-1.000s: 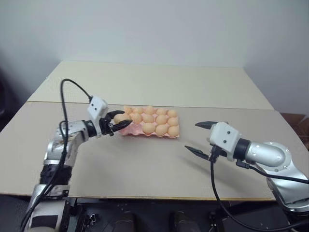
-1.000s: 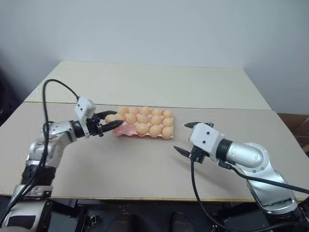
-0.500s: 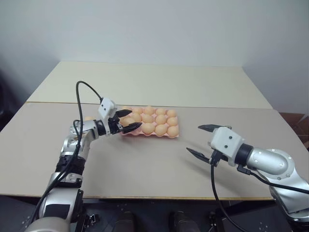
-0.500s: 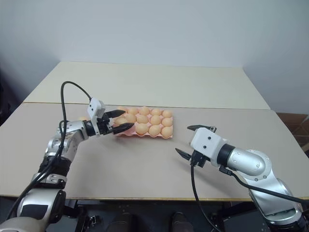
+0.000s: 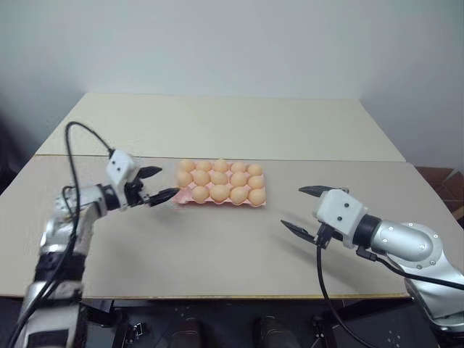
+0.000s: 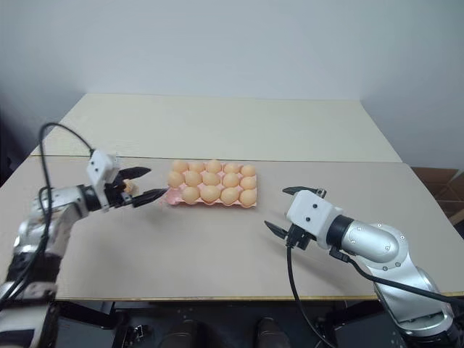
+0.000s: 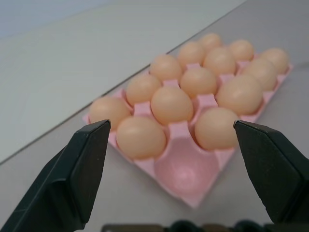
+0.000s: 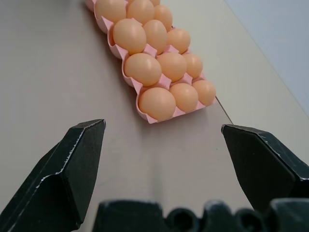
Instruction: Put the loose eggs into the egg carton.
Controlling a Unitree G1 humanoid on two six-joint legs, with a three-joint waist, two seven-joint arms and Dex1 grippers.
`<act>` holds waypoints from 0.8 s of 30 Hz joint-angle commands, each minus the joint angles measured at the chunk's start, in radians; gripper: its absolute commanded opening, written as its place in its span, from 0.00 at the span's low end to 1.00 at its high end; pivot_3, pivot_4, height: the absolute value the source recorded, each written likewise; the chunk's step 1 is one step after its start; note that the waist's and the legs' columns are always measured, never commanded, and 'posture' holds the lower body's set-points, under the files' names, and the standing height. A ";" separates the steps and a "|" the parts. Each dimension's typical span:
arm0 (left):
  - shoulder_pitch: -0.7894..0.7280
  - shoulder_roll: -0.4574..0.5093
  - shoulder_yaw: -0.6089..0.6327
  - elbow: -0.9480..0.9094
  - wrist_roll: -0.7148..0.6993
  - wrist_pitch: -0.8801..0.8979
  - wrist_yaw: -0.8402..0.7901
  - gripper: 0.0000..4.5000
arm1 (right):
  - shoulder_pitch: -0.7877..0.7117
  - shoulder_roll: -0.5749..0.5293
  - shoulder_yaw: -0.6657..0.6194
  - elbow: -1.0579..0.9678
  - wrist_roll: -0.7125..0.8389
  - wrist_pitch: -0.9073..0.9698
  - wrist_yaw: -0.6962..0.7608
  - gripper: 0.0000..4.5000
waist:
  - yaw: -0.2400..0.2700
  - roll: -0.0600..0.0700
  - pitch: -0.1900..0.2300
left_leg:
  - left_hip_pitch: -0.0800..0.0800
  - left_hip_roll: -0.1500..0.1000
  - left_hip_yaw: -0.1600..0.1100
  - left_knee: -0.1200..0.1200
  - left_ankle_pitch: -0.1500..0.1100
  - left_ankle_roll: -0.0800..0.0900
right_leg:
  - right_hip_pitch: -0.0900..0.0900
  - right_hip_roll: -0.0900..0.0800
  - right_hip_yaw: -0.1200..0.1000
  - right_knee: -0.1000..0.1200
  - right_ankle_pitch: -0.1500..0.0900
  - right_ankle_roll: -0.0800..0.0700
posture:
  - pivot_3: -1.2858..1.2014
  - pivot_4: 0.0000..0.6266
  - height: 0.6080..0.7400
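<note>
The pale pink egg carton (image 5: 177, 196) lies mid-table, with eggs (image 5: 220, 178) in all its cups but one. The bare cup (image 7: 186, 169) is the corner one nearest my left gripper. My left gripper (image 5: 168, 181) hovers just left of the carton, open and holding nothing. A loose egg (image 6: 129, 187) lies on the table close beside its fingers, partly hidden by them. My right gripper (image 5: 291, 206) hangs open over the table to the right of the carton and nearer me, well apart from it.
The carton sits on a tan table (image 5: 217, 246) whose front edge runs near me. A second, paler table (image 5: 232, 123) adjoins it behind, with a seam just beyond the carton. A white wall stands at the back.
My left gripper was shut on an egg at the carton's left end. It opened, left the egg in a cup and drew back to the left. The right arm kept still.
</note>
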 commanded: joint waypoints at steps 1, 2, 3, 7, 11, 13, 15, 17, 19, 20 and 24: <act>0.049 0.055 0.135 -0.194 -0.038 0.162 0.142 0.99 | -0.012 -0.027 -0.038 -0.024 0.020 -0.016 0.032 1.00 | 0.004 0.000 0.000 | 0.000 0.000 0.000 0.000 0.000 0.000 | 0.000 0.000 0.000 0.000 0.000 -0.001 | 0.52 0.24 1.00; 0.081 0.077 0.171 -0.240 -0.032 0.208 0.177 0.99 | -0.014 -0.035 -0.041 -0.029 0.030 -0.011 0.046 1.00 | 0.008 0.000 0.000 | 0.000 0.000 0.000 0.000 0.000 0.000 | 0.000 0.000 -0.001 0.000 -0.001 -0.001 | 0.52 0.24 1.00; 0.114 0.098 0.203 -0.282 -0.032 0.258 0.201 0.99 | -0.016 -0.042 -0.045 -0.032 0.041 -0.007 0.058 1.00 | 0.008 0.000 0.000 | 0.000 0.001 -0.001 0.000 0.000 0.000 | 0.000 0.000 -0.001 0.000 -0.001 -0.001 | 0.52 0.24 1.00; 0.227 0.141 0.297 -0.405 -0.038 0.437 0.288 0.99 | -0.039 -0.063 -0.046 -0.010 0.064 -0.015 0.093 1.00 | 0.008 0.000 0.000 | 0.000 0.000 0.000 -0.001 0.000 0.000 | 0.000 0.000 0.000 -0.001 -0.003 -0.004 | 0.52 0.24 1.00; 0.253 0.117 0.333 -0.464 -0.055 0.527 0.361 0.99 | -0.078 -0.069 -0.028 0.027 0.070 -0.025 0.119 1.00 | 0.014 0.000 0.000 | 0.001 0.001 0.000 -0.001 0.000 0.000 | 0.000 0.000 -0.001 0.000 -0.003 -0.005 | 0.52 0.24 1.00; 0.252 0.100 0.334 -0.488 -0.063 0.548 0.386 0.99 | -0.096 -0.070 -0.017 0.040 0.071 -0.032 0.135 1.00 | 0.016 0.000 0.000 | 0.001 0.001 0.000 -0.001 0.000 -0.001 | 0.000 0.000 -0.001 0.000 -0.003 -0.005 | 0.52 0.24 1.00; 0.254 0.087 0.335 -0.508 -0.074 0.566 0.402 0.99 | -0.107 -0.072 -0.013 0.047 0.070 -0.035 0.147 1.00 | 0.015 0.000 0.000 | 0.000 0.001 0.000 -0.001 0.000 -0.001 | 0.000 0.000 -0.001 -0.001 -0.004 -0.005 | 0.52 0.24 1.00; 0.258 0.081 0.334 -0.518 -0.079 0.573 0.416 0.99 | -0.112 -0.076 -0.014 0.050 0.069 -0.034 0.156 1.00 | 0.013 0.000 0.000 | 0.000 0.000 0.000 -0.001 0.000 0.000 | -0.001 0.000 -0.001 -0.001 -0.003 -0.005 | 0.52 0.24 1.00; 0.259 0.078 0.329 -0.518 -0.080 0.572 0.427 0.99 | -0.110 -0.081 -0.022 0.046 0.070 -0.029 0.161 1.00 | 0.012 0.000 0.000 | 0.000 0.000 0.000 -0.001 0.000 0.000 | -0.001 0.000 -0.001 -0.001 -0.003 -0.005 | 0.52 0.24 1.00; 0.258 0.078 0.327 -0.517 -0.081 0.572 0.431 0.99 | -0.107 -0.084 -0.026 0.043 0.071 -0.027 0.162 1.00 | 0.012 0.000 0.000 | 0.000 0.000 0.000 -0.001 0.000 0.000 | -0.001 0.000 -0.001 -0.001 -0.003 -0.005 | 0.52 0.24 1.00; 0.212 0.065 0.296 -0.488 -0.079 0.550 0.447 0.99 | -0.094 -0.084 -0.035 0.031 0.068 -0.021 0.156 1.00 | 0.012 0.000 0.000 | 0.001 0.001 0.000 -0.001 0.000 0.000 | 0.000 0.000 -0.001 0.000 -0.003 -0.006 | 0.52 0.24 1.00</act>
